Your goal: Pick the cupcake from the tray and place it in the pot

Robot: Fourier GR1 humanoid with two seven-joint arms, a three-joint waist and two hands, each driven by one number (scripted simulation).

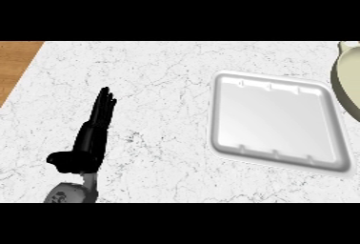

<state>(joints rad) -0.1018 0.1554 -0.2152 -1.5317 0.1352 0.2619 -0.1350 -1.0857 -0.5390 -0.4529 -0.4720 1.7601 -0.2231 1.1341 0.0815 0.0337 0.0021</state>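
Head view: a white marble counter top with fine grey veining (162, 86) fills nearly the whole field, and a strip of brown wooden surface (17, 59) shows at ten o'clock, past the counter's left edge.

At about three o'clock from the middle lies a shallow white rectangular tray with rounded corners and a raised rim (281, 164), turned slightly clockwise. Its glossy floor shows only reflections; no cupcake is visible on it, and none can be seen anywhere else in this view.

At two o'clock, cut by the right edge, stands the pale cream round pot (346, 81). Only a curved part of its rim and wall shows, just beside the tray's upper right corner. What is inside it cannot be told.

At eight o'clock the black left hand (90, 138) rises from its grey forearm (67, 193) at the lower edge. Its fingers are straight and held together, pointing toward twelve o'clock, the thumb sticking out toward nine o'clock. It holds nothing and is well apart from the tray.

The right hand does not show.
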